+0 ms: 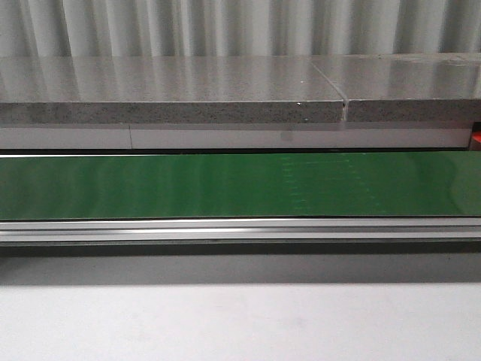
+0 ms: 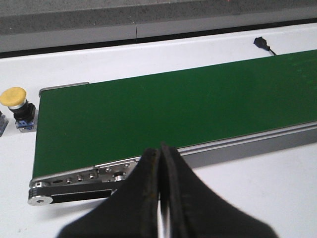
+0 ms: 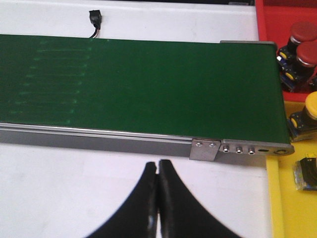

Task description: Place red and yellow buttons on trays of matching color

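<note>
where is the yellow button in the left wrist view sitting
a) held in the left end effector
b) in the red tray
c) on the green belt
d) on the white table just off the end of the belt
d: the yellow button stands on the white table beside the end of the green belt, not on it, and the left end effector is closed with nothing in it.
</note>
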